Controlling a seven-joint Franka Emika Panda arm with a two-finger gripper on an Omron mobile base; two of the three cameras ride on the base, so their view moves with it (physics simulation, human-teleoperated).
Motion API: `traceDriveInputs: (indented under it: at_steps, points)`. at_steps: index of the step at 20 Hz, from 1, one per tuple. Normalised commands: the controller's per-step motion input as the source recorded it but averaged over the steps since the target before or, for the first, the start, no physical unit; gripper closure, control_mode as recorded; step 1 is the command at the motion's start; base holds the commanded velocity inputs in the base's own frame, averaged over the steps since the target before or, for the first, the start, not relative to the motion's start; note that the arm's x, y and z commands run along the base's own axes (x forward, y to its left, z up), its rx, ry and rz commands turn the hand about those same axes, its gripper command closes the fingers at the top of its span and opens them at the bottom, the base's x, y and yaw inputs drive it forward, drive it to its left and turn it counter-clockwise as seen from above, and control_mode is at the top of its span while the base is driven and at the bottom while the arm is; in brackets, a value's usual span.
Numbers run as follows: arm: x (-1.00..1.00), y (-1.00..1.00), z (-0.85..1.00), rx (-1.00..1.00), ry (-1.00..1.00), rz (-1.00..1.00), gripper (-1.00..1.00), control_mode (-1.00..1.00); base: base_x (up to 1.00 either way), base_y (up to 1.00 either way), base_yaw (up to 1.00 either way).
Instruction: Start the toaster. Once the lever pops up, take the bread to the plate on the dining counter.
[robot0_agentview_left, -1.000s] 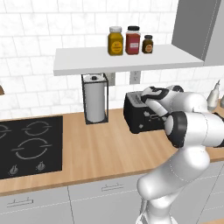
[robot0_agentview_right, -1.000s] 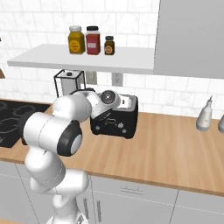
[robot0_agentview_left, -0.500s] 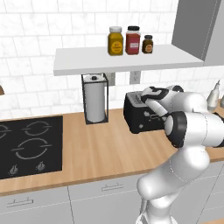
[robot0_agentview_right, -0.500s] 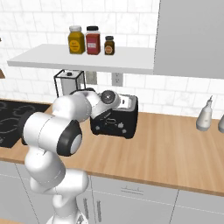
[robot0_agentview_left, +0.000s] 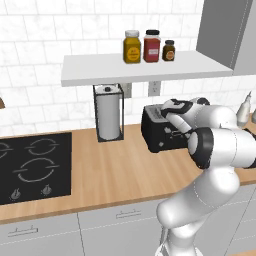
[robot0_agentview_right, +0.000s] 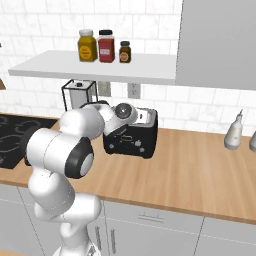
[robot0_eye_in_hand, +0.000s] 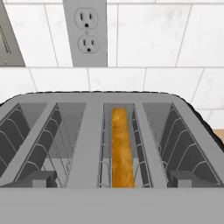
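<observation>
The black toaster (robot0_agentview_left: 159, 136) (robot0_agentview_right: 134, 142) stands on the wood counter against the tiled wall. My gripper (robot0_agentview_left: 169, 114) (robot0_agentview_right: 141, 118) hovers just above its top, pointing down at the slots. In the hand view I look straight into the toaster (robot0_eye_in_hand: 89, 131). The bread (robot0_eye_in_hand: 120, 148) sits sunk in one slot right of the middle, its browned crust edge facing up. My gripper (robot0_eye_in_hand: 111, 179) is open, its dark fingertips (robot0_eye_in_hand: 40, 178) standing wide apart at the near rim, with nothing between them. The plate and the dining counter are out of view.
A paper towel roll in a wire holder (robot0_agentview_left: 108, 114) stands left of the toaster, and a black cooktop (robot0_agentview_left: 30, 165) lies further left. A shelf with three jars (robot0_agentview_left: 146, 47) hangs overhead. A wall outlet (robot0_eye_in_hand: 90, 30) is behind the toaster. A pale bottle (robot0_agentview_right: 233, 131) stands to the right.
</observation>
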Motion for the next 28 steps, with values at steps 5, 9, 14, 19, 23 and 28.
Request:
traceDriveInputs:
  at_steps: [5,9,14,19,23,28]
  points:
    - [0.00,0.00,0.00,0.00,0.00,0.00,-1.00,-1.00,0.00,0.00,0.00]
    - [0.00,0.00,0.00,0.00,0.00,0.00,-1.00,-1.00,0.00,0.00,0.00]
    - [0.00,0.00,0.00,0.00,0.00,0.00,-1.00,-1.00,0.00,0.00,0.00]
    - [0.00,0.00,0.00,0.00,0.00,0.00,-1.00,-1.00,0.00,0.00,0.00]
    - [0.00,0.00,0.00,0.00,0.00,0.00,-1.00,-1.00,0.00,0.00,0.00]
    - [0.00,0.00,0.00,0.00,0.00,0.00,-1.00,-1.00,0.00,0.00,0.00]
